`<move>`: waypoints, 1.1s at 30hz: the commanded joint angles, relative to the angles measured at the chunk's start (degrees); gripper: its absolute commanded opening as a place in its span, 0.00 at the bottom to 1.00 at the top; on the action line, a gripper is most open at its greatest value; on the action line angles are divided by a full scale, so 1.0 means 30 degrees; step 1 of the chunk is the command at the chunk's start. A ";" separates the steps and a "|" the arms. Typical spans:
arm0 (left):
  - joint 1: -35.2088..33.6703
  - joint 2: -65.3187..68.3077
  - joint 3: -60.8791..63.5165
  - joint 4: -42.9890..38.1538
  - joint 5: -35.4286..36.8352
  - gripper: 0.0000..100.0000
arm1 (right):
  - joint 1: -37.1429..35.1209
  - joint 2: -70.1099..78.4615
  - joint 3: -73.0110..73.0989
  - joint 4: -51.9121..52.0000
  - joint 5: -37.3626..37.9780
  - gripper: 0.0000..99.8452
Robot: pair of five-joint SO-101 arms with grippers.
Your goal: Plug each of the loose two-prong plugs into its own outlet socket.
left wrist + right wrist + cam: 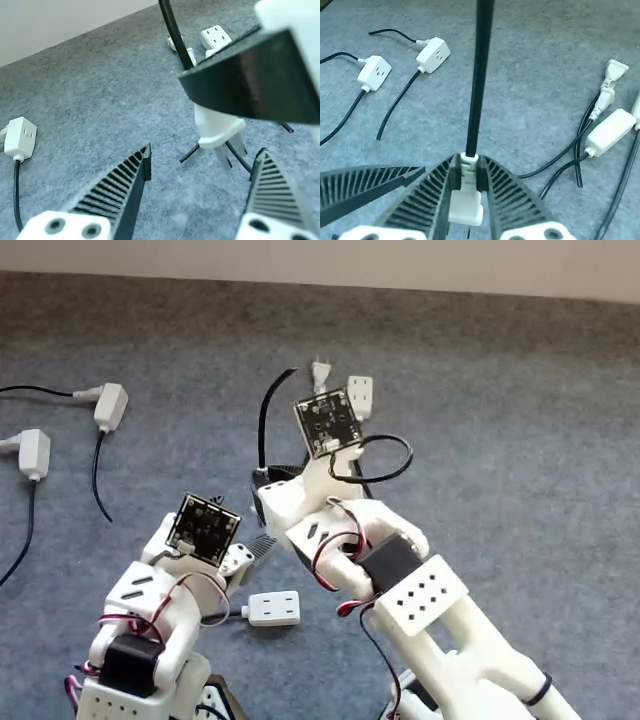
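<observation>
My right gripper (pixel 468 163) is shut on a white two-prong plug (pixel 465 202), whose black cord (pixel 479 75) runs straight away from the fingers. In the left wrist view that plug (pixel 219 128) hangs prongs down well above the carpet, between the spread fingers of my open left gripper (pixel 197 175). In the high view both grippers meet near the middle, the left gripper (pixel 256 548) just below the right one (pixel 268 486). A second loose plug (pixel 321 371) lies at the back beside a white outlet socket (pixel 360 393). Another outlet socket (pixel 273 608) lies by the left arm.
Two more white outlet sockets (pixel 110 405) (pixel 33 452) with black cords lie at the far left. Loose black cords (pixel 570 155) curl on the grey carpet (pixel 520 440) near the back socket. The right side of the carpet is open.
</observation>
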 commanded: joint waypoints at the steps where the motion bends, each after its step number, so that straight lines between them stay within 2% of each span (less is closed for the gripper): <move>1: -0.0630 -0.0044 0.0396 -0.1055 0.0088 0.31 | -0.0220 -0.0103 -0.1216 0.1040 -0.0088 0.01; 7: -0.2535 -0.0015 0.1538 -0.2813 0.0088 0.31 | -0.0190 -0.0103 -0.2623 0.4586 0.1084 0.01; 14: -0.2681 -0.0015 0.1656 -0.2755 0.0088 0.31 | -0.0190 -0.0103 -0.3971 0.7282 0.2784 0.01; 24: -0.2593 -0.0015 0.1685 -0.2755 0.0088 0.31 | 0.2623 -0.0103 -0.3941 0.7370 0.3048 0.01; 30: -0.2564 -0.0015 0.1890 -0.2755 0.0088 0.31 | 0.2828 -0.0103 -0.3941 0.7956 0.2930 0.01; 33: -0.2183 -0.0015 0.1890 -0.2725 0.0088 0.31 | 0.2799 -0.0103 -0.3824 0.7077 0.2901 0.01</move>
